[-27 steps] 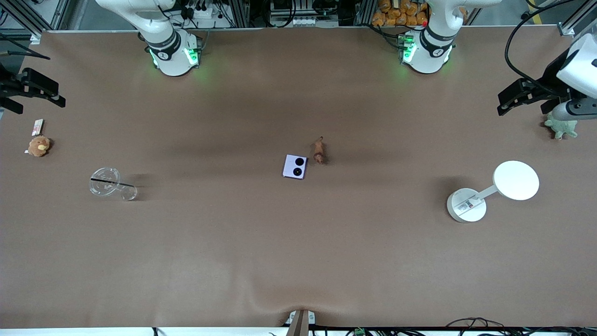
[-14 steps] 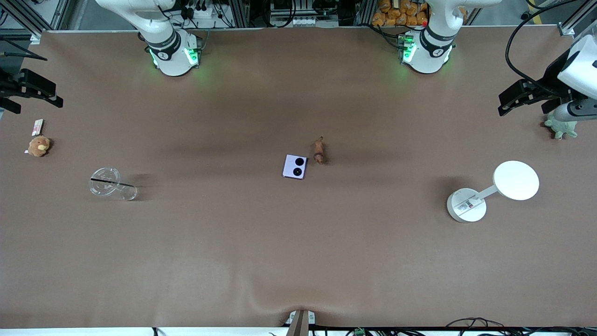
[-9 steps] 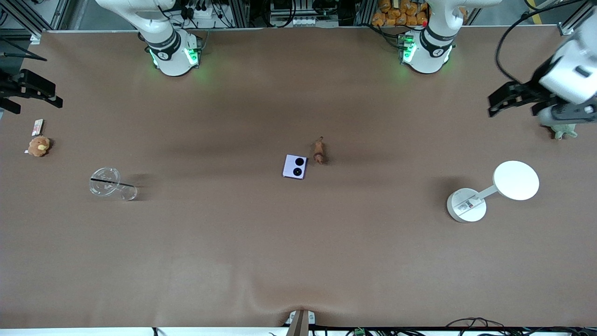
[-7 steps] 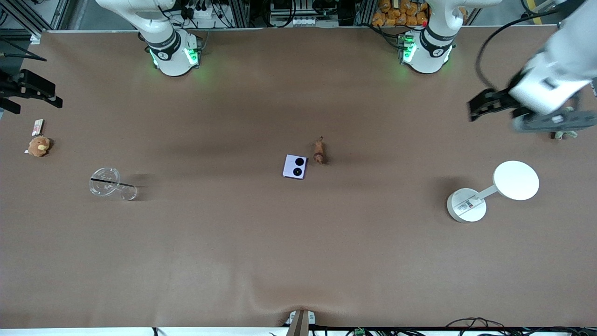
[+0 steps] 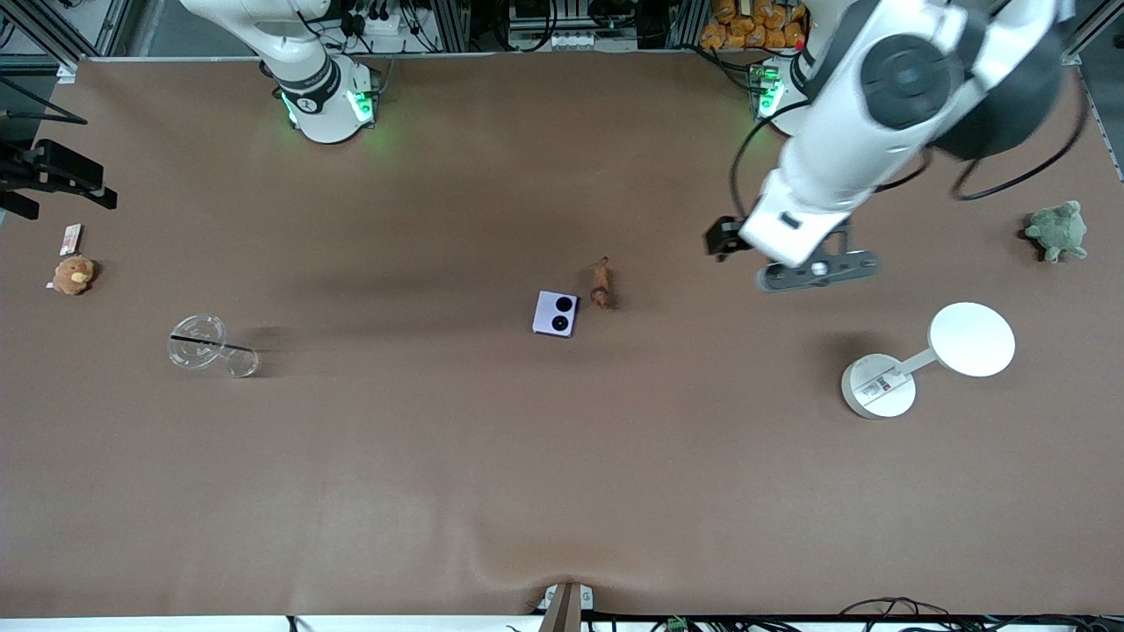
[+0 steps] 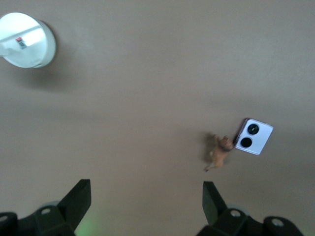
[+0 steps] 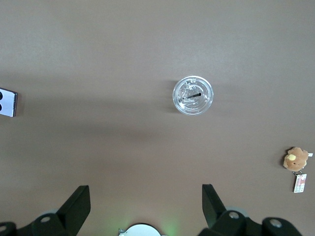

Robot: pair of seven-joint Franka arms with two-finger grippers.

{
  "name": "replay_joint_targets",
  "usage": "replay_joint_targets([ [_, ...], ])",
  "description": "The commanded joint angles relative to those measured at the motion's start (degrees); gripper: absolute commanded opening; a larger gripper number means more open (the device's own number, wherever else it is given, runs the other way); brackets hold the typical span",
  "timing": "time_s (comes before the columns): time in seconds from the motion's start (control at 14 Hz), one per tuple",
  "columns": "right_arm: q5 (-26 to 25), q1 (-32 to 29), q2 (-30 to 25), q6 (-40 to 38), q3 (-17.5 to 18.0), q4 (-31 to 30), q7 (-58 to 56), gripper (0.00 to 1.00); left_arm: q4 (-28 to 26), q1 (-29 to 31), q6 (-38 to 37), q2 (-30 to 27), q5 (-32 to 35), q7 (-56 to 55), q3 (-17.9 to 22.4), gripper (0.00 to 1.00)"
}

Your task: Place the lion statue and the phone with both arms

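Mid-table, the lion statue (image 5: 601,285) is just beside the phone (image 5: 555,313); the left gripper (image 6: 146,202), jaws wide and empty, hangs nearest, toward its arm's end, while the open right gripper (image 7: 145,202) waits at the table's edge

We see a wide table (image 5: 439,456) covered in brown paper, rumpled at its near edge, under soft even light, with aluminium framing (image 5: 457,26), cables and a heap of orange plush toys (image 5: 746,22) along its top edge.
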Motion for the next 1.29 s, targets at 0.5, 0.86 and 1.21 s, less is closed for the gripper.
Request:
replay_joint_targets([
  [0.5, -0.02, -1.08, 0.15, 0.25, 0.79, -0.01, -0.95, 1.0, -2.46, -12.41, 15.37, 12.06, 3.99, -19.43, -0.11, 1.0],
  [0.86, -0.11, -1.08, 0.15, 0.16, 0.79, -0.1, -0.95, 1.0, -9.31, -14.79, 25.84, 15.06, 6.64, -23.15, -0.11, 1.0],
  [1.21, -0.11, -1.08, 0.15, 0.16, 0.79, -0.1, -0.95, 1.0, -14.51, -15.85, 36.13, 17.16, 7.09, -23.5, 0.06, 1.0],
])
